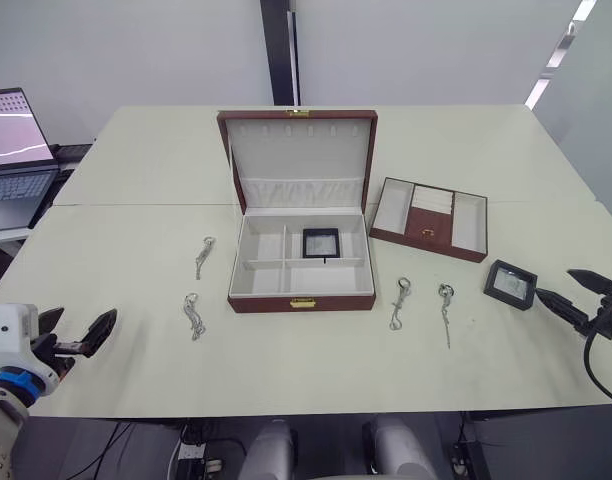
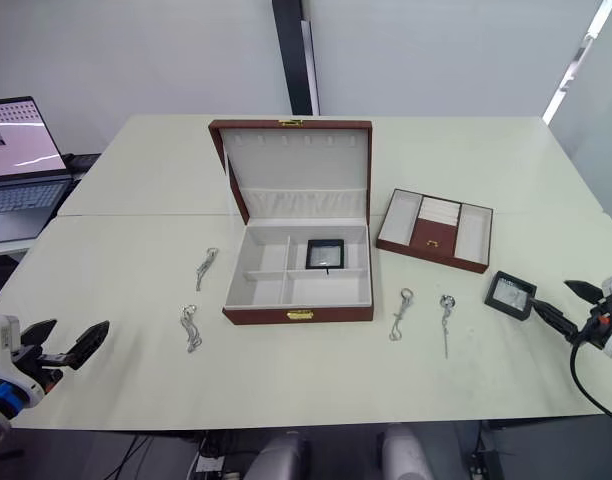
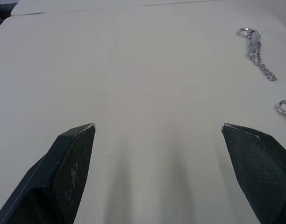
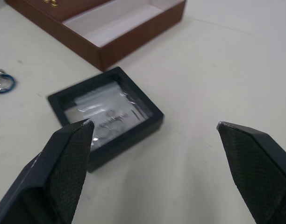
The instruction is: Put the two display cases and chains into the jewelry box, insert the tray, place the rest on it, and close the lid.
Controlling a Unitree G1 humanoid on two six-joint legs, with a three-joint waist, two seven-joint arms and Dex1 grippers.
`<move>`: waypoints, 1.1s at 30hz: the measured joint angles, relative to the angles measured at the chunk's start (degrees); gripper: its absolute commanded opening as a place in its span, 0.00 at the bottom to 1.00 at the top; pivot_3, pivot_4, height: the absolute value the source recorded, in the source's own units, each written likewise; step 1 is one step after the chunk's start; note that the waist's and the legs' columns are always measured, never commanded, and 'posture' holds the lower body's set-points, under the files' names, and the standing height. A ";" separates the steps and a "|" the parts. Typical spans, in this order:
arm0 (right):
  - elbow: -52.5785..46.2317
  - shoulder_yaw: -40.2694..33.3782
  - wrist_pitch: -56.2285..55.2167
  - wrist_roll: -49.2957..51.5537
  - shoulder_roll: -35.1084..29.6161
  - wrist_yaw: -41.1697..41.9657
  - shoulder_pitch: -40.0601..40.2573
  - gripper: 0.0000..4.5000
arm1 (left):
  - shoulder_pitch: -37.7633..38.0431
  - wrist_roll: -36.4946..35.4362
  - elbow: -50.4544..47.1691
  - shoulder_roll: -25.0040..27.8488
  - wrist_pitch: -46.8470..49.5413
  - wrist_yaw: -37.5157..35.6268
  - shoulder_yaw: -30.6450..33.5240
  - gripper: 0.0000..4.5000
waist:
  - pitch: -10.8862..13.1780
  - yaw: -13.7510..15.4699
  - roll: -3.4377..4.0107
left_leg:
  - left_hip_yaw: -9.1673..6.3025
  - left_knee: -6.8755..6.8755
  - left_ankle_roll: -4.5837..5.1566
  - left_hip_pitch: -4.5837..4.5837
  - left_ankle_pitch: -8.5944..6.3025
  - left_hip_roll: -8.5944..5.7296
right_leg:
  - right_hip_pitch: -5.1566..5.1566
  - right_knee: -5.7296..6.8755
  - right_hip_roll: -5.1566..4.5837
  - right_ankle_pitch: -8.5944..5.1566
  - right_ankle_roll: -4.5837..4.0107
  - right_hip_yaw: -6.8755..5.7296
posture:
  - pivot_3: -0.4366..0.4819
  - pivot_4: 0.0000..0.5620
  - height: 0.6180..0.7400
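The right end effector [image 4: 152, 128] is spread wide and empty just beside a flat square black display case [image 4: 105, 114] lying on the pale bench [image 1: 316, 370]. The left end effector [image 3: 157, 128] is likewise spread, holding nothing.

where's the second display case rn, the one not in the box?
The second display case lies flat on the table, on the robot's right, beside the tray and past the thin ring-topped piece. The open right claw sits just beside it.
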 measured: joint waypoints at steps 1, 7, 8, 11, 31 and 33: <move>-2.67 0.85 1.13 1.00 0.01 0.73 -0.07 1.00 | -0.39 -0.37 -1.54 -0.94 0.35 1.17 -0.36 1.00 | -0.01 -0.01 0.02 | 0.00 0.00 0.00 0.00 0.00 0.00 | 0.00 0.00 0.00 0.00 0.00 0.00 | 0.48 0.27 1.00; -17.47 7.65 7.12 5.55 0.21 3.83 -3.12 1.00 | -1.45 -1.19 -7.02 -7.35 0.65 8.01 -4.59 1.00 | -0.03 0.15 0.04 | -0.06 0.01 -0.02 -0.04 -0.01 -0.01 | 0.00 -0.02 0.00 0.00 0.00 -0.05 | 0.48 0.27 1.00; -19.25 8.74 8.25 6.11 0.23 4.35 -3.74 1.00 | -0.86 -0.89 -8.14 -8.58 0.64 9.30 -5.32 1.00 | -0.03 0.17 0.04 | -0.06 0.02 -0.03 -0.05 -0.01 -0.03 | 0.00 -0.04 0.00 0.00 0.00 -0.04 | 0.48 0.27 1.00; -26.23 13.07 11.09 8.51 0.38 5.91 -5.86 1.00 | 0.09 -0.36 -12.73 -14.17 0.73 13.91 -9.16 1.00 | -0.03 0.26 0.02 | -0.10 0.06 -0.03 -0.07 -0.01 -0.04 | 0.01 -0.04 -0.02 0.01 0.02 -0.08 | 0.48 0.27 1.00; -34.85 21.42 14.84 10.08 2.03 6.65 -9.23 1.00 | 1.39 12.24 -15.29 -24.04 -3.64 28.25 -26.14 1.00 | -0.02 0.46 -0.01 | -0.11 0.05 -0.03 -0.09 -0.01 -0.09 | 0.01 -0.08 0.00 0.02 0.03 -0.09 | 0.48 0.27 1.00; -34.85 21.60 14.83 9.94 2.10 6.64 -8.88 1.00 | 0.02 12.93 -14.08 -24.08 -3.38 29.51 -26.30 1.00 | -0.02 0.44 -0.01 | -0.10 0.05 -0.03 -0.09 -0.01 -0.09 | 0.01 -0.08 0.00 0.02 0.04 -0.08 | 0.48 0.27 1.00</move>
